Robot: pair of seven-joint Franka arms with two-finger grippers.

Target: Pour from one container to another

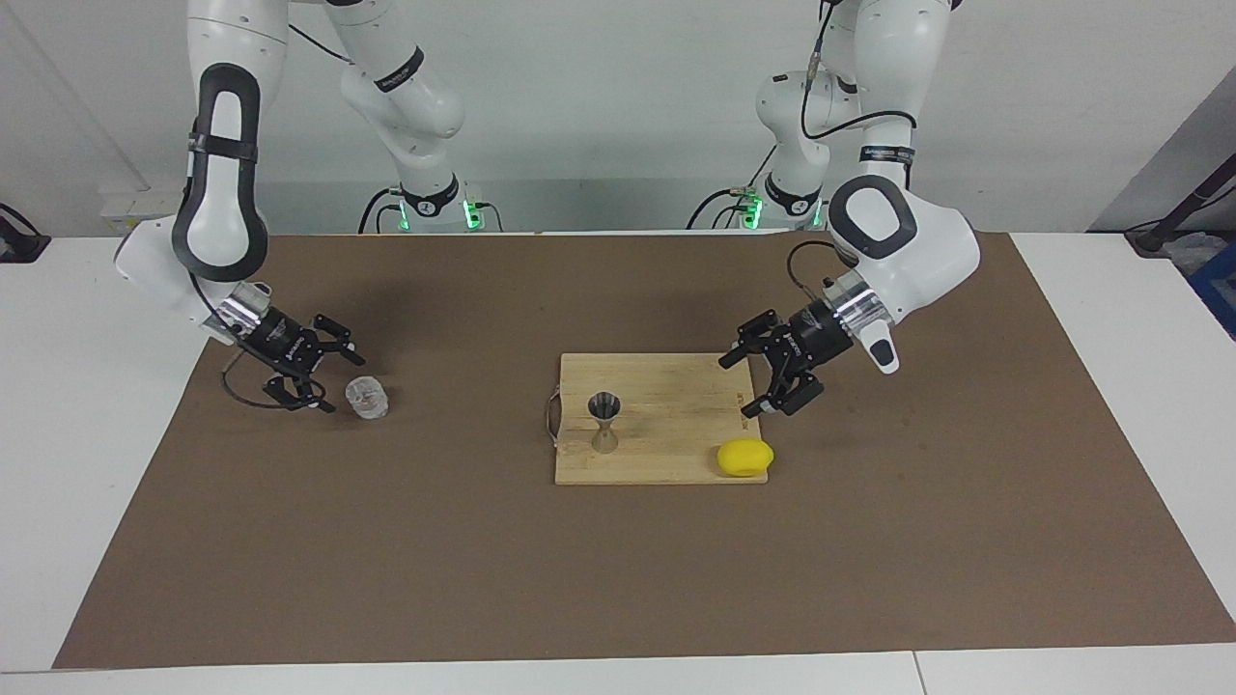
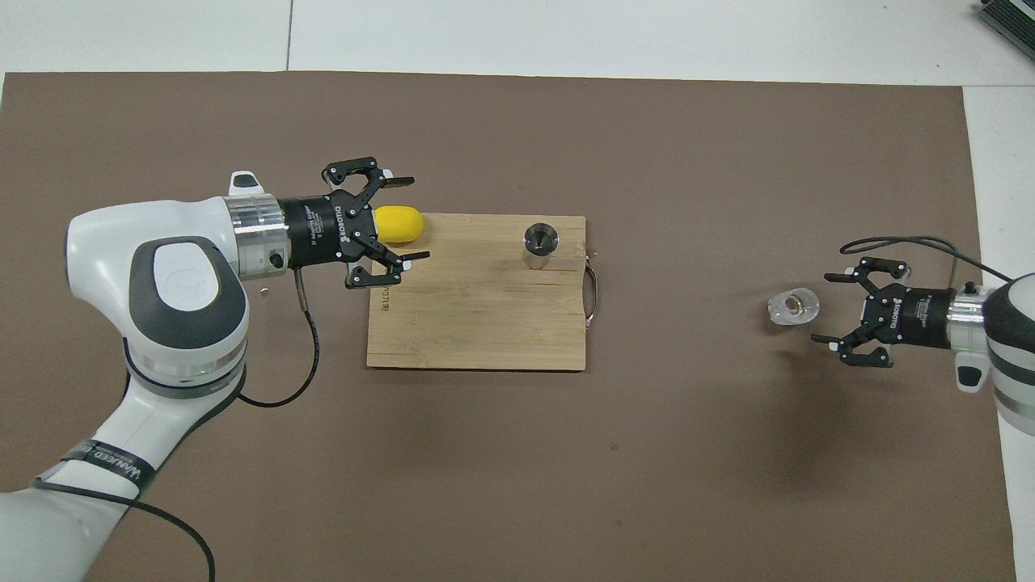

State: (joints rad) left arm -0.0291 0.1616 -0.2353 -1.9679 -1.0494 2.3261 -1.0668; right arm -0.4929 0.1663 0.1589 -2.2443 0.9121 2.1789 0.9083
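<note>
Both grippers wide, left gripper (image 1: 745, 384) over board edge, right gripper (image 1: 340, 381) beside glass cup (image 1: 367, 398), contents indistinct.

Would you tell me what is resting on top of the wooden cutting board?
The steel jigger stands upright on the cutting board, and a yellow lemon lies at its corner. Nothing appears hidden.

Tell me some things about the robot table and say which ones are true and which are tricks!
1. The glass cup stands on the brown mat, off the wooden board. True.
2. The metal jigger lies on its side. False: it stands upright on the board.
3. The right gripper holds the glass cup. False: it is open beside the cup, holding nothing.
4. A yellow lemon sits at a corner of the board. True.
5. The left gripper is open over the board's edge, near the lemon. True.
</note>
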